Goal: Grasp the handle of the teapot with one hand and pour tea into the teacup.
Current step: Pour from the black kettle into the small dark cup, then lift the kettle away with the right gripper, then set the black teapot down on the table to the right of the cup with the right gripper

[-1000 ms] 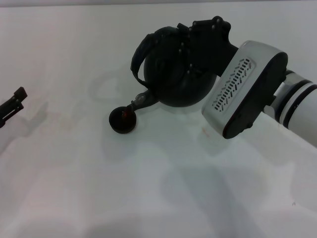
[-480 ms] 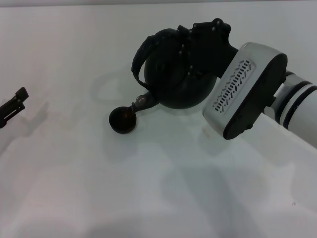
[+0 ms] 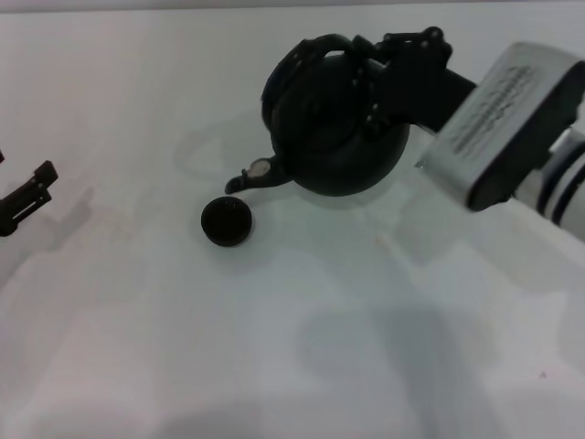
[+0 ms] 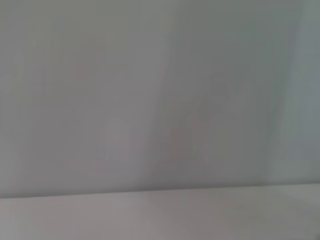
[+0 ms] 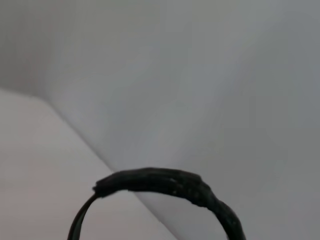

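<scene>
The round black teapot (image 3: 322, 137) is at the far middle of the white table, hanging from its arched handle (image 3: 306, 49). My right gripper (image 3: 364, 80) sits on top of the pot, shut on that handle. The ribbed handle (image 5: 165, 181) also fills the near edge of the right wrist view. The spout (image 3: 253, 173), with its pale patch, points toward the small dark teacup (image 3: 226, 220) and ends just beyond it without touching. The cup stands upright on the table. My left gripper (image 3: 27, 194) is parked at the far left edge.
The white table (image 3: 292, 347) stretches bare in front of the cup. My right forearm's white housing (image 3: 512, 128) reaches in from the right edge. The left wrist view shows only a pale blank surface.
The teapot has tipped back toward level and moved away and to the right with my right arm. Its spout has lifted off from over the teacup. The cup and left arm stayed put.
</scene>
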Robot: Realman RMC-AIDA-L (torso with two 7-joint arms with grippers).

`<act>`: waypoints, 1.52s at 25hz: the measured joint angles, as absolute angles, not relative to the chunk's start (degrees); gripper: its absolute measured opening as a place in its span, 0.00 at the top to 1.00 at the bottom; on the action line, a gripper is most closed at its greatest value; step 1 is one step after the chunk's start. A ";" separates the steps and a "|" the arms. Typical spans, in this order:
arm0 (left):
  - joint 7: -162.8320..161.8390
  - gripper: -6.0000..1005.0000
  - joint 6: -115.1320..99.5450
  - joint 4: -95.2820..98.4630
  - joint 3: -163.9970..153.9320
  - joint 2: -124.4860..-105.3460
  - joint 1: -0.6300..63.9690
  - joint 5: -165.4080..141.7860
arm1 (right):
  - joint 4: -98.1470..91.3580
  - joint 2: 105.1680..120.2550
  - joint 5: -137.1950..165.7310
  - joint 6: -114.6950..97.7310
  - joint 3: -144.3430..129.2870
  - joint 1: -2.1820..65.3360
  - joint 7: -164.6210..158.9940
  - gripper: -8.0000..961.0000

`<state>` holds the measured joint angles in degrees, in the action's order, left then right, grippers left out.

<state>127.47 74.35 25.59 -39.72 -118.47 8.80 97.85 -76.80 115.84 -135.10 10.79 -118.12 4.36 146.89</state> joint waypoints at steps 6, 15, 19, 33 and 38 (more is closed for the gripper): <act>127.88 0.14 73.60 25.05 -39.73 -118.47 9.61 97.82 | -67.11 115.85 -137.56 26.54 -108.47 5.10 137.15 0.87; 127.93 0.14 73.21 24.97 -39.73 -118.47 10.46 97.55 | -58.14 115.61 -137.63 37.25 -100.23 4.64 135.72 0.88; 127.94 0.14 72.22 24.93 -39.72 -118.47 10.97 97.24 | -55.36 115.51 -137.25 40.75 -98.56 4.57 136.72 0.88; 127.97 0.14 70.63 24.78 -39.82 -118.47 12.50 96.92 | -48.11 115.32 -136.92 47.01 -96.59 5.27 141.80 0.88; 127.97 0.14 70.10 24.78 -39.79 -118.47 12.72 96.32 | -47.24 115.38 -136.98 47.82 -96.58 5.56 143.96 0.88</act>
<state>127.97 70.10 24.78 -39.79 -118.47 12.72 96.32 -47.24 115.38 -136.98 47.82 -96.58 5.56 143.96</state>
